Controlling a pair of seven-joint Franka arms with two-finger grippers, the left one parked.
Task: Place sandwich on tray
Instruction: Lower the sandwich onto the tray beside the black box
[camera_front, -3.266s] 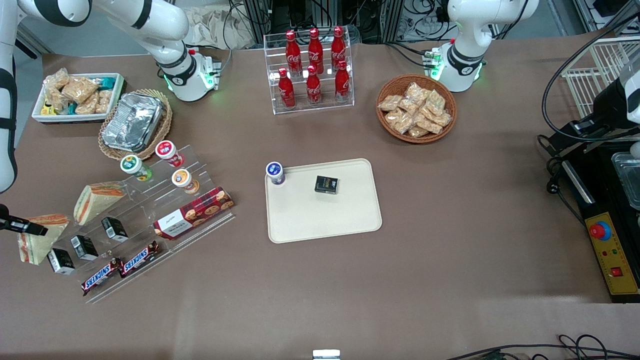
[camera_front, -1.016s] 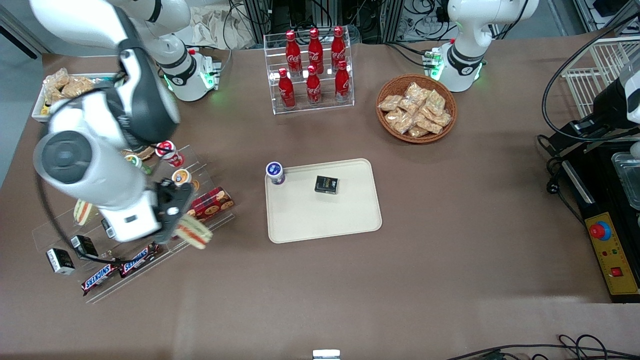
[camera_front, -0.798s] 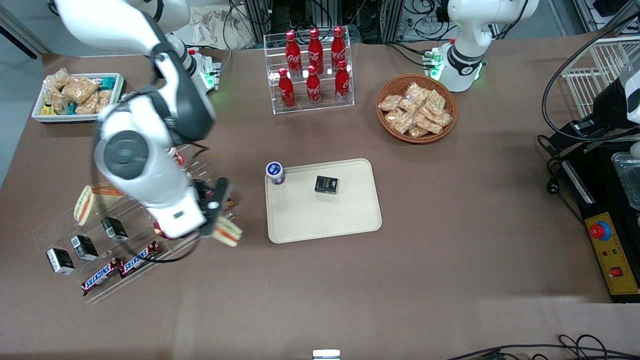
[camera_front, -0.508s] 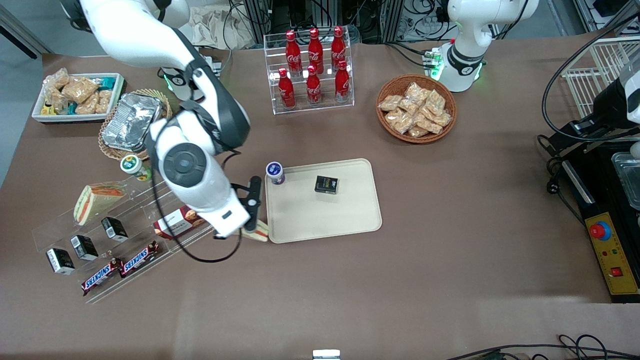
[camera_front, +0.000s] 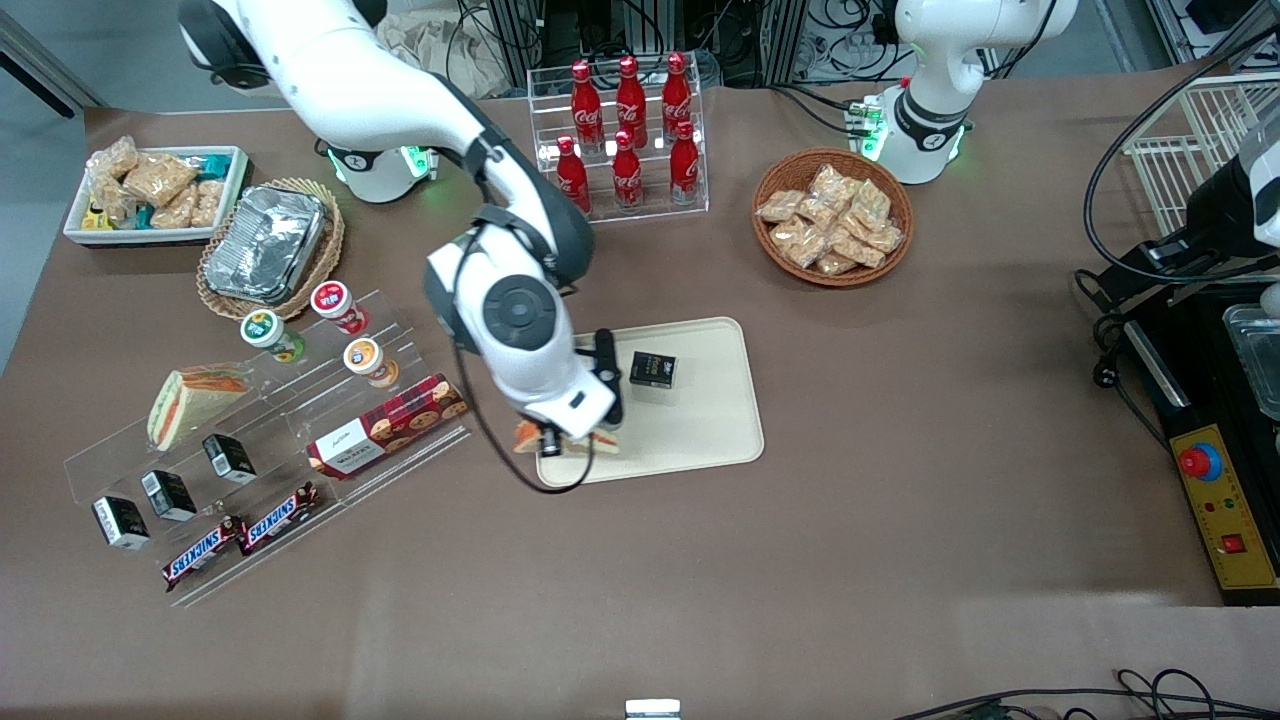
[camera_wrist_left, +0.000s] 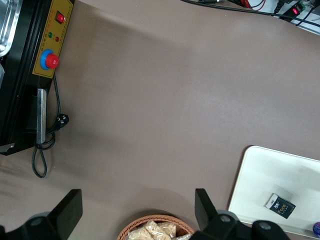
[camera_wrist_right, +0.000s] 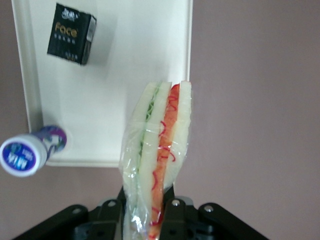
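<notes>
Two jaws of the right arm, pressed against the wrapped faces of the sandwich (camera_wrist_right: 157, 150) and pinching it at its lower end, with the wedge standing on edge between them, white bread outermost and the orange-red and green filling edge turned to the wrist camera. One sandwich in clear wrap, so held, over the nearer corner of the tray (camera_front: 700, 430) at the working arm's end, partly over the rim and partly over the brown surface (camera_front: 900, 520); in the front view only its ends show from under the wrist, and whether it touches the tray cannot be told. One cream-beige tray, flat on the surface at mid-table, nearer the front camera than the cola rack. One small black box (camera_front: 653, 369), on the tray, just beside the jaws and farther from the camera. One small bottle with a blue-and-white cap (camera_wrist_right: 25, 155), at a tray corner by the rim, seen in the wrist view only. One clear stepped stand (camera_front: 300, 400), toward the working arm's end, carrying a second sandwich (camera_front: 190, 397), three small cups (camera_front: 330, 300), three small black boxes (camera_front: 170, 493), one biscuit box (camera_front: 388, 425) and two Snickers bars (camera_front: 240, 535). One foil container (camera_front: 265, 243), in a wicker holder, farther from the camera than the stand. One white bin of snack packets (camera_front: 150, 195), beside it. One clear rack of six red cola bottles (camera_front: 625, 130). One round wicker basket of snack packets (camera_front: 832, 217), toward the parked arm's end.
</notes>
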